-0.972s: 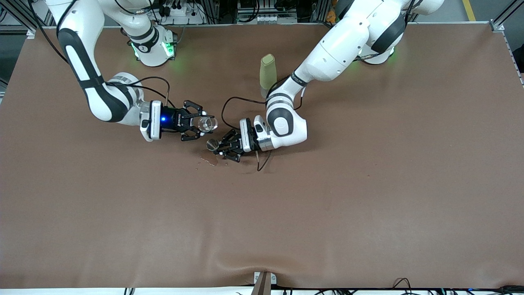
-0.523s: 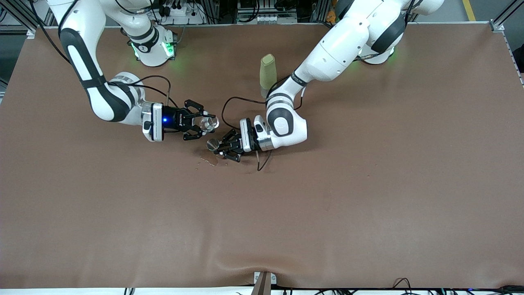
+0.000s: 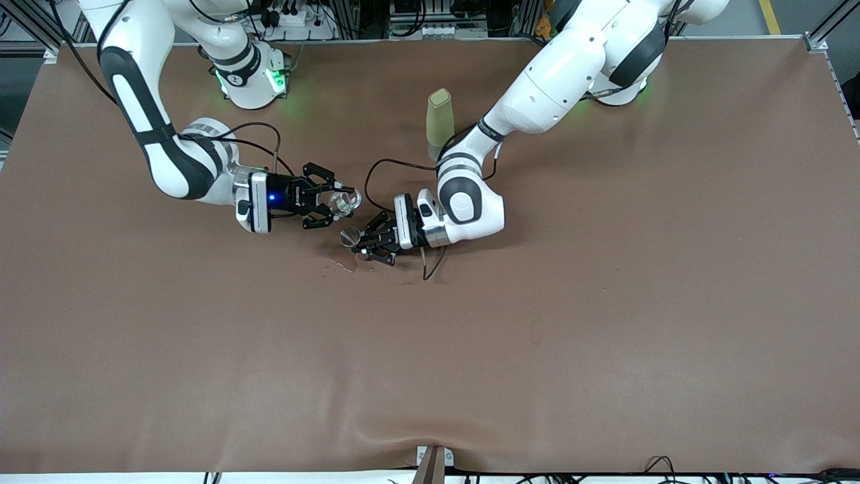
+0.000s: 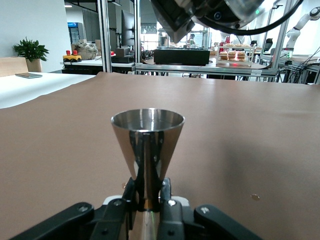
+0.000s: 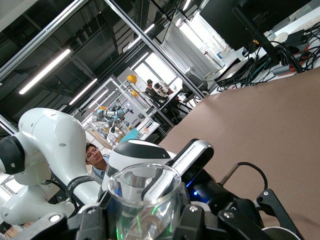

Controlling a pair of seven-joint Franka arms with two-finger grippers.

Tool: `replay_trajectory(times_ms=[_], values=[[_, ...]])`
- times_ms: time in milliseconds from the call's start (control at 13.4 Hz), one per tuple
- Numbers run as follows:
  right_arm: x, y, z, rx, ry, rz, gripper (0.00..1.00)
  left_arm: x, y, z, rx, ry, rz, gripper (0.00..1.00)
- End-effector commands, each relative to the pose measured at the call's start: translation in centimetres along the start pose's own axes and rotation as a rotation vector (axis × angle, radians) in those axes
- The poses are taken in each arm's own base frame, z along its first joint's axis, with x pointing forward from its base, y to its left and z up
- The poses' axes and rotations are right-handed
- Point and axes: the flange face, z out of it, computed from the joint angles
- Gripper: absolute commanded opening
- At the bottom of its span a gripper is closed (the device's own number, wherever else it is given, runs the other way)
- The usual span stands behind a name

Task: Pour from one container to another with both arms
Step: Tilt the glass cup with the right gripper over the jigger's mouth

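My right gripper (image 3: 334,199) is shut on the tiny clear glass cup (image 3: 343,200), held over the table's middle. In the right wrist view the glass cup (image 5: 146,200) fills the space between the fingers (image 5: 204,220). My left gripper (image 3: 363,245) is shut on the silvery jigger (image 3: 349,237), which stands upright just beside and below the cup. In the left wrist view the jigger (image 4: 147,145) is pinched at its narrow waist by the fingers (image 4: 168,200), with its round rim up.
A tall olive-green bottle (image 3: 439,119) stands near the left arm's forearm, toward the robots' bases. A few wet spots (image 3: 339,266) mark the brown table cover (image 3: 605,323) close to the jigger. A black cable (image 3: 376,176) loops between the grippers.
My right gripper has carried the glass cup a little closer to the jigger. The left gripper and jigger have stayed put.
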Motion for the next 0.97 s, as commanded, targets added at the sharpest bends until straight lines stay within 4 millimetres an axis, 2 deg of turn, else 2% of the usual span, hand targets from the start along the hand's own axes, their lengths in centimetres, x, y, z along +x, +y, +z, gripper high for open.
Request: replay_trajectory(times_ms=[0,897], values=[[0.12,-0.49,0.12,-0.007,0.02,0.059,0.26,0.33,0.0,-0.15,0.009,-0.004,0.011,0.0],[0.3,-0.26,0.34,-0.02,0.041,0.203,0.24,0.12,0.11,-0.2,0.007,-0.008,0.01,0.0]])
